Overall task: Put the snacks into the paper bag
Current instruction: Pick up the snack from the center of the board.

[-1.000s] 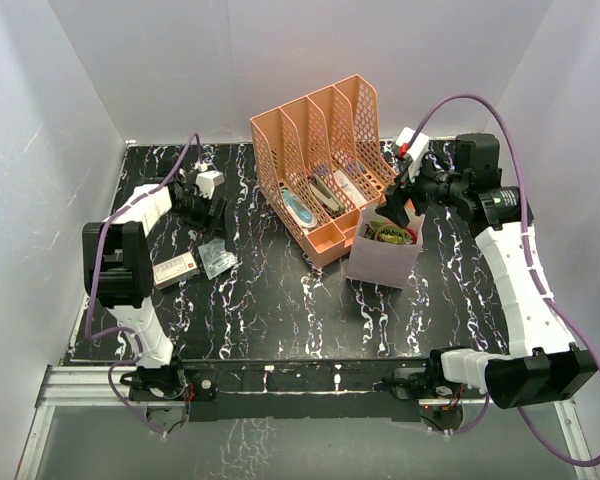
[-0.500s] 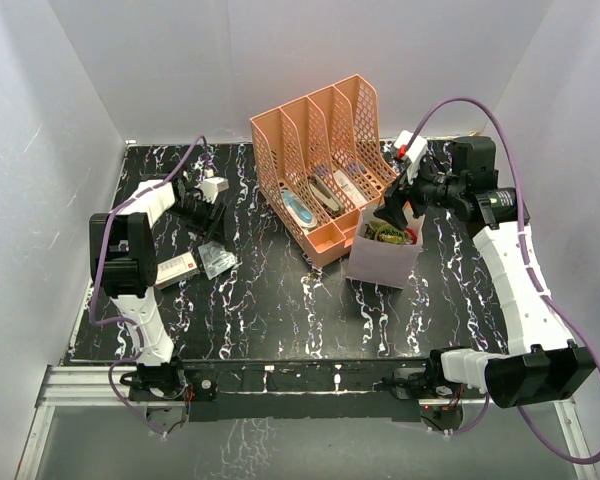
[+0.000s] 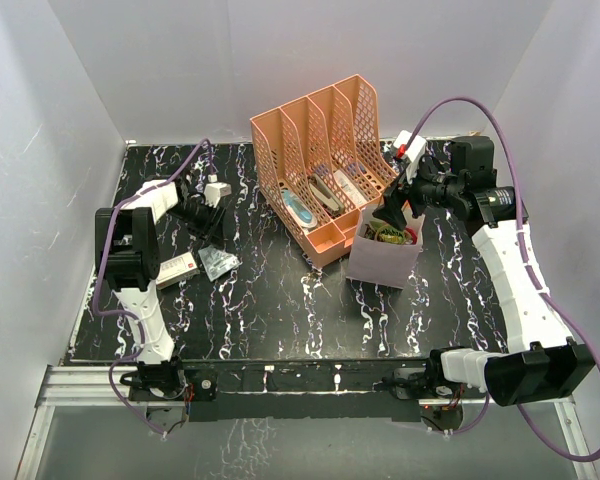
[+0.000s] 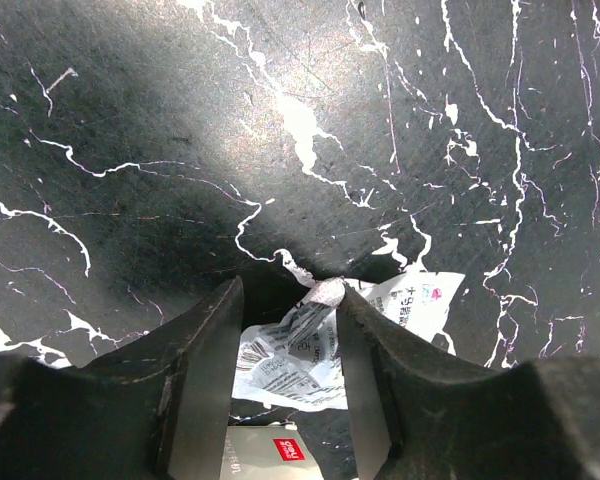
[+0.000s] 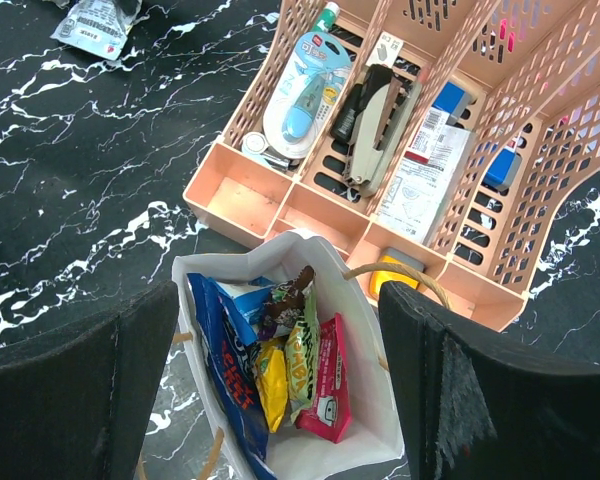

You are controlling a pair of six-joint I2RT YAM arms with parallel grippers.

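To the left of the peach plastic mesh organiser (image 3: 320, 150), on the black white-veined table (image 3: 280, 310), lie the two snacks we have yet to bag. One is a crinkled clear-and-white wrapped packet (image 4: 298, 345). Just beside it, on the side away from the organiser, is a small off-white cardboard box with a red label (image 3: 177, 268).

Our left claw (image 4: 288, 295) is closing, its fingers coming in on either side of the crinkled packet. We cannot tell whether they touch the table. We judge this packet to be very light, soft and slippery, with film likely to buckle or slide out instead of resisting. We would therefore take it across the bunched middle, where the folds give some thickness, not by a thin flat edge. Squeezing hard risks crushing whatever is inside.

Just beside the organiser's front right corner stands the pale mauve paper carrier bag (image 3: 378, 265), already holding several wrapped snacks (image 5: 280, 370). Our right claw (image 3: 392, 212) hangs over its mouth, fingers wide apart and empty.
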